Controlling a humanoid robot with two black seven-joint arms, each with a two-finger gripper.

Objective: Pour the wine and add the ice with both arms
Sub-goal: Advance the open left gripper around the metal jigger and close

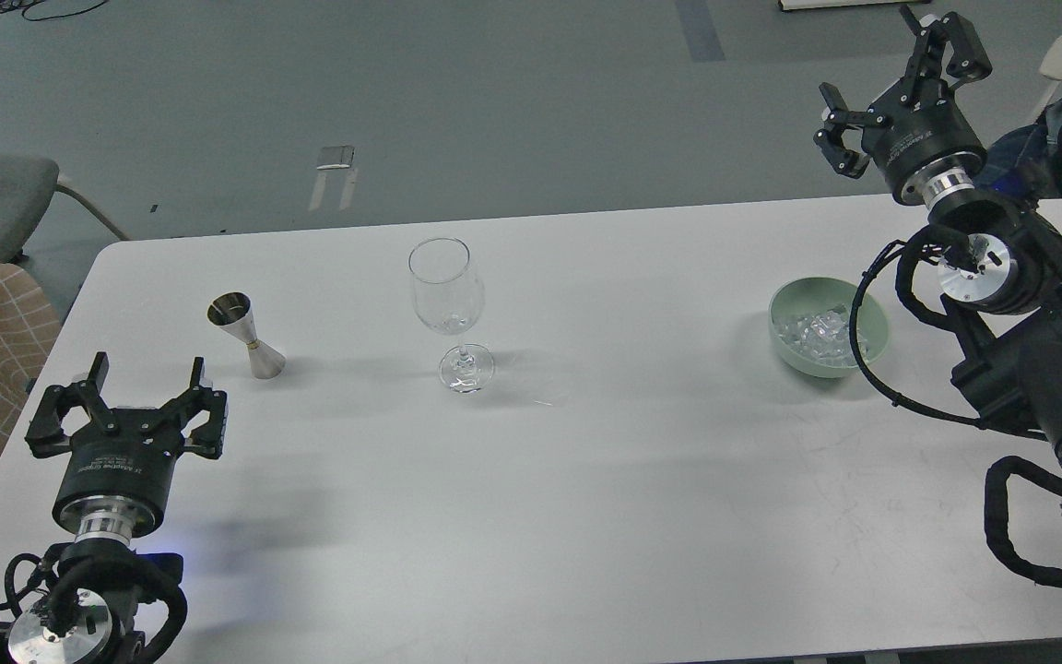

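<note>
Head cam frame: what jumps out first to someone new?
The clear wine glass standing upright mid-table, apparently empty. Left of it a steel jigger; far right, a green bowl holding a pile of ice. Both black grippers are open and hold nothing: the left gripper low near the jigger, the right gripper raised beyond the bowl.

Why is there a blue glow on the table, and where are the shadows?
In the head view, a blue glow shines on the table beside the left arm's wrist; soft grey shadows trail right of the wine glass and jigger. The picture is sharp.
</note>
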